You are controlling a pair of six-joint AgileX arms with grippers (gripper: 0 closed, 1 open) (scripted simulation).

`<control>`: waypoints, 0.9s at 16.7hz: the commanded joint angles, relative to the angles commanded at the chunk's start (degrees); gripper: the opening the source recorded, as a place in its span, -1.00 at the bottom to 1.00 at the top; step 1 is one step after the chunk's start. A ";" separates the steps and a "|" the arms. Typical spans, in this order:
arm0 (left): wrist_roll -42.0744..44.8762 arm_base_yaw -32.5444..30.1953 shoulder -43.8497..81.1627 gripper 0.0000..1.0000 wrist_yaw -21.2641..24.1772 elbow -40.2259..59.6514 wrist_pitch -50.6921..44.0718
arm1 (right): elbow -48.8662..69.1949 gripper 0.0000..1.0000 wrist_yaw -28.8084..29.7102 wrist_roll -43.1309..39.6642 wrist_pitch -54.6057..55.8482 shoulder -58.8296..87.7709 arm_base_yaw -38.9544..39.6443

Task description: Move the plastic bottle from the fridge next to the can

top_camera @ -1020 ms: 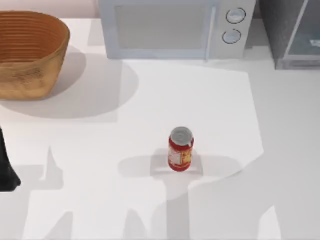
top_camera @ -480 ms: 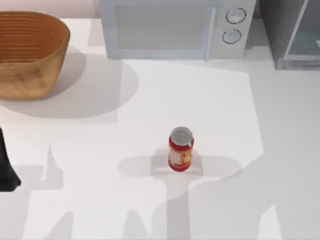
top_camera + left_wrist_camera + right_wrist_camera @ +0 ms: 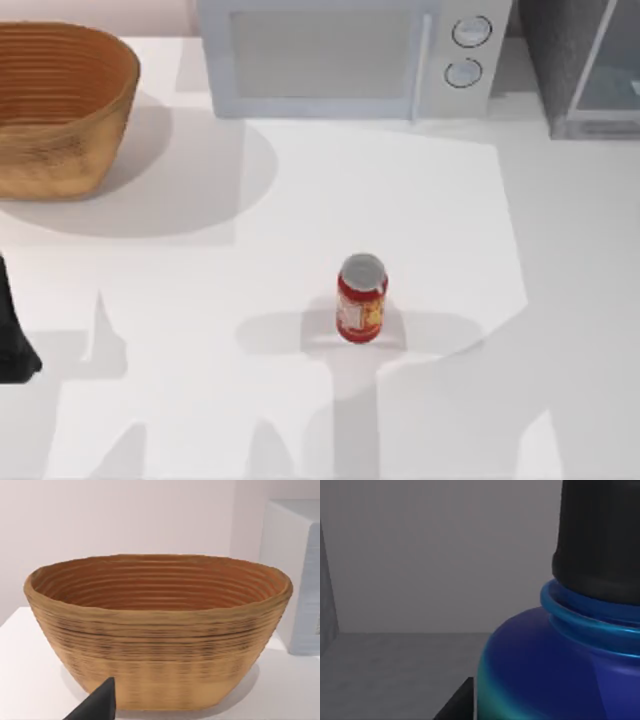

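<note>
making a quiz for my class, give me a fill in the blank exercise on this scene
1. The can standing on the table is mostly ____ in colour.
2. The white microwave has ____ round knobs.
3. The plastic bottle has a ____ cap.
4. The left wrist view faces a woven ____.

Missing words: red; two; black; basket

Top view hangs over the white table (image 3: 560,330) looking down; the left wrist view sits low, facing the wicker basket (image 3: 157,630) side-on, the same basket (image 3: 60,105) seen at top's left; right wrist view is jammed right against the plastic bottle (image 3: 555,670), grey walls behind.
</note>
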 joint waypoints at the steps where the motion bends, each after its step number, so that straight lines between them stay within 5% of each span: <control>1: 0.00 0.00 0.00 1.00 0.00 0.00 0.00 | 0.00 -1.00 0.00 0.00 0.00 0.00 0.00; 15: 0.00 0.00 0.00 1.00 0.00 0.00 0.00 | 1.20 -1.00 -0.09 0.16 -8.30 -7.20 -0.19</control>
